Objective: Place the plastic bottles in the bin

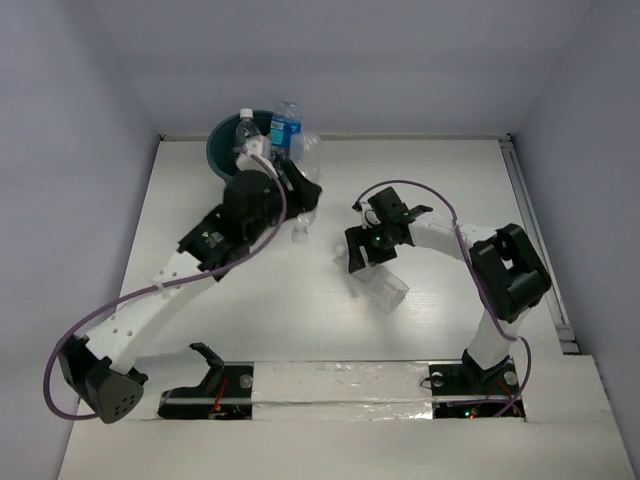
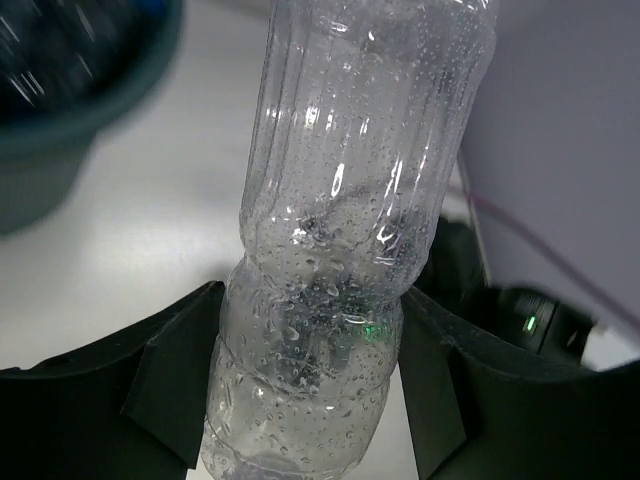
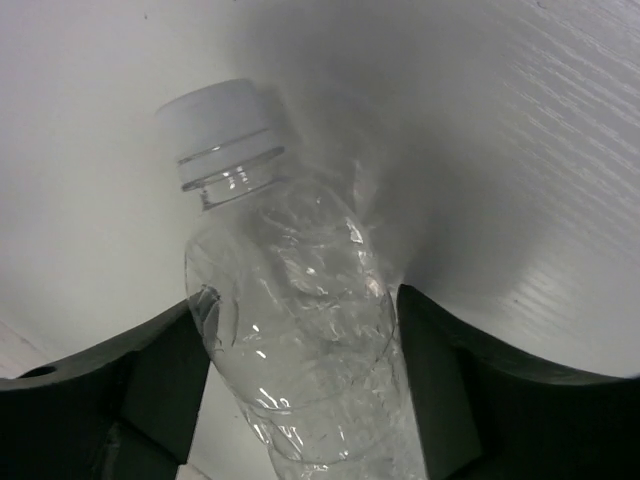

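The dark teal bin (image 1: 222,150) stands at the table's back left, with a bottle (image 1: 246,131) sticking out of it. A blue-label bottle (image 1: 286,128) rises at its right rim. Just right of the bin, my left gripper (image 1: 300,195) (image 2: 310,350) is shut on a clear, droplet-covered bottle (image 1: 303,222) (image 2: 350,180), both fingers pressed into its waist. The bin (image 2: 70,110) shows blurred at the upper left of the left wrist view. At mid-table my right gripper (image 1: 365,250) (image 3: 300,340) closes on both sides of a crumpled clear bottle (image 1: 386,287) (image 3: 290,300) with a white cap (image 3: 220,120). That bottle lies on the table.
Grey walls enclose the white table (image 1: 440,180) at the back and both sides. A metal rail (image 1: 535,230) runs along the right edge. Purple cables loop from both arms. The right arm's dark body (image 2: 520,320) shows close behind the left gripper's bottle.
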Controlling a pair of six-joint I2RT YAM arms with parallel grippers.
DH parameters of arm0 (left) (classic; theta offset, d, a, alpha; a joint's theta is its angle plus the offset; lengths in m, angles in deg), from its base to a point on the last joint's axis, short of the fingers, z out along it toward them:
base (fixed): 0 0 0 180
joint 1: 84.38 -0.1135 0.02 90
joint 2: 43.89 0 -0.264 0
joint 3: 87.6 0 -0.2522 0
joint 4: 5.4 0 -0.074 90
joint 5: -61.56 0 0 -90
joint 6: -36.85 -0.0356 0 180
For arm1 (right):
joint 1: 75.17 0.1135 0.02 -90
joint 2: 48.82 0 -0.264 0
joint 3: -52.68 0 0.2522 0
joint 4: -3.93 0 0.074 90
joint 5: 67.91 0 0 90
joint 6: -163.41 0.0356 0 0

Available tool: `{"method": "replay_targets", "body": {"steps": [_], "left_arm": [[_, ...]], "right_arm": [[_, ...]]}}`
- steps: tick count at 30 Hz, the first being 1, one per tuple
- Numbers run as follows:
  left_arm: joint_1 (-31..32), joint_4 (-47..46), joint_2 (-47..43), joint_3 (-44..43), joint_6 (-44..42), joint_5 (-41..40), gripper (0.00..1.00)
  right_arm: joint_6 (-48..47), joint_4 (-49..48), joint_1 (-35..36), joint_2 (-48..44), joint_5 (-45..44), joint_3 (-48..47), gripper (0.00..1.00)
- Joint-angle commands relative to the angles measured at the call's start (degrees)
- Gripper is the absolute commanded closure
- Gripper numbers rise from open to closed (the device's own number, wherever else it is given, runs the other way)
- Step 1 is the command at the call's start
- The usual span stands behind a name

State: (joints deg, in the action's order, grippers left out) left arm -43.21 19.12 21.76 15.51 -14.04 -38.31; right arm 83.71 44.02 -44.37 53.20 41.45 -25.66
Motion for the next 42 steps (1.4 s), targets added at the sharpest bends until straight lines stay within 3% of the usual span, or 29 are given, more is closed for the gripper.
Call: {"method": "replay_targets", "body": {"steps": [1, 4, 11, 17, 26, 29, 34, 38, 42], "left_arm": [[-7.99, 2.15, -0.88, -9.69, -5.26, -2.97, 0.55], [-15.57, 1.72, 2.28, -15.33, -8.61, 0.02, 0.55], [-28.23, -5.39, 13.44, -22.12, -12.13, 1.69, 0.56], [-29.57, -13.81, 20.13, -21.34, -14.58, -1.11, 0.57], [-29.57, -28.77, 21.63, -13.34, -19.77, -5.60, 0.52], [-29.57, -31.50, 20.66, -9.21, -19.78, -6.04, 0.44], [-29.57, -31.07, 17.68, -4.73, -17.59, -4.99, 0.01], [-29.57, -29.14, 15.39, -4.37, -16.88, -3.67, 0.01], [-29.57, -27.91, 10.83, -5.51, -16.61, -2.79, 0.01]], "right_arm": [[0.94, -1.80, 0.22, -0.85, 1.38, -1.78, 0.29], [2.78, -4.17, 0.22, -3.92, 3.66, -0.47, 0.40], [9.98, -9.89, 1.53, -15.35, 7.28, -0.28, 0.40], [15.87, -12.43, 3.73, -21.94, 6.40, -5.81, 0.40], [24.13, -19.19, 4.88, -19.58, 6.14, -22.34, 0.39], [28.61, -24.98, 4.88, -17.39, 3.69, -25.58, 0.39], [34.69, -33.44, 4.88, -10.71, -0.79, -31.91, 0.39], [41.35, -39.05, 5.40, -3.33, -4.22, -38.86, 0.39], [43.04, -38.64, 6.63, 5.27, -8.36, -47.73, 0.39]]}}
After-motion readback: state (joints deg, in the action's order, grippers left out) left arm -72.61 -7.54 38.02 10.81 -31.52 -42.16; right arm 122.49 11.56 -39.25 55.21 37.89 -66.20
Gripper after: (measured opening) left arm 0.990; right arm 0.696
